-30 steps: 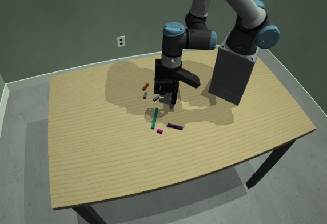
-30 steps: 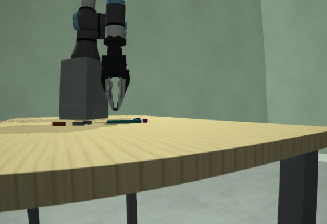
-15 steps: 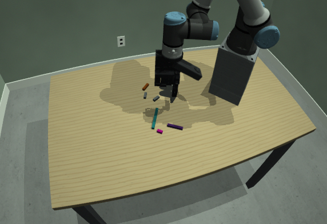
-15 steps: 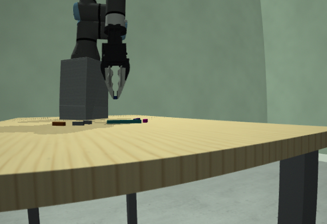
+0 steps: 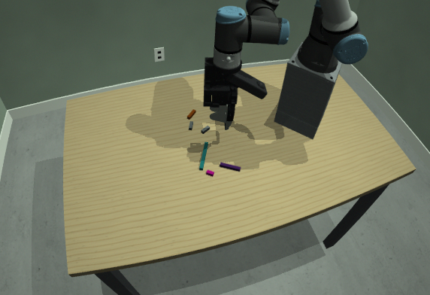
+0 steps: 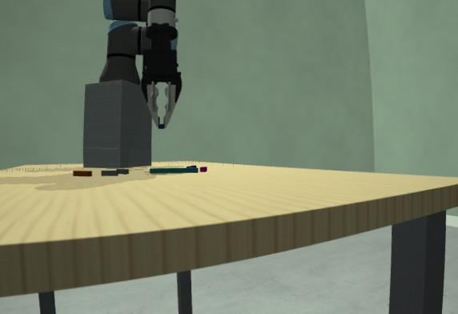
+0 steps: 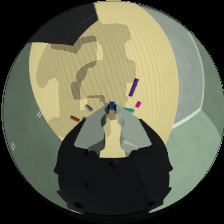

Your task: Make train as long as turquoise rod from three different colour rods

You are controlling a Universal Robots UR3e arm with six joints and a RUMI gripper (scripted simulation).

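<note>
Turquoise rod (image 5: 204, 156) (image 6: 174, 171) (image 7: 129, 110) is lying on the surface (image 5: 150, 205) (image 6: 280, 194) (image 7: 155, 65); narrow jaws are holding the blue rod (image 6: 161, 126) (image 7: 112, 105) aloft. Carrying seems underway, the next move probably requiring aligned lowering.

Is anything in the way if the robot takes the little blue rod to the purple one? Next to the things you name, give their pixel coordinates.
Nothing I can see. The gripper (image 5: 227, 126) (image 6: 161, 124) (image 7: 111, 105) holds the blue rod (image 6: 161, 126) (image 7: 112, 105) above the table. The turquoise rod (image 5: 204, 156) (image 6: 174, 171) (image 7: 129, 110) and magenta rod (image 5: 210, 173) (image 6: 203, 169) (image 7: 138, 104) lie off to one side of the way to the purple rod (image 5: 230, 166) (image 6: 192, 167) (image 7: 134, 87).
</note>
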